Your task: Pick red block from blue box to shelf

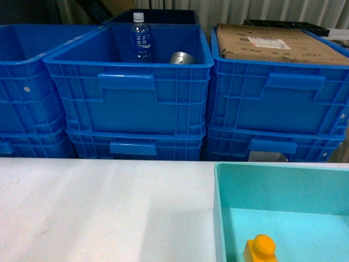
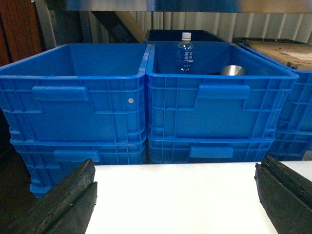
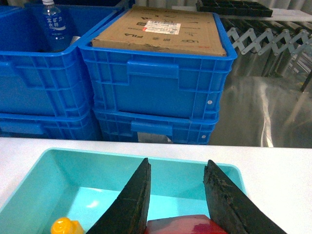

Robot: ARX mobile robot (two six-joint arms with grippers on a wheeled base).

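The red block [image 3: 185, 225] shows at the bottom edge of the right wrist view, wedged between the two dark fingers of my right gripper [image 3: 178, 162], which is shut on it above the light blue box [image 3: 44, 165]. In the head view that box [image 1: 219, 207] sits at the lower right of the white table, and neither gripper shows there. My left gripper [image 2: 175, 195] is open over the bare white tabletop with nothing between its fingers. A shiny steel rail of the shelf [image 2: 146, 5] runs along the top of the left wrist view.
A yellow-orange studded block [image 1: 260, 248] lies in the light blue box. Stacked dark blue crates [image 1: 128, 93] line the far side of the table. One holds a water bottle [image 1: 140, 38] and a metal can [image 1: 181, 57], and another holds a cardboard carton [image 1: 272, 43].
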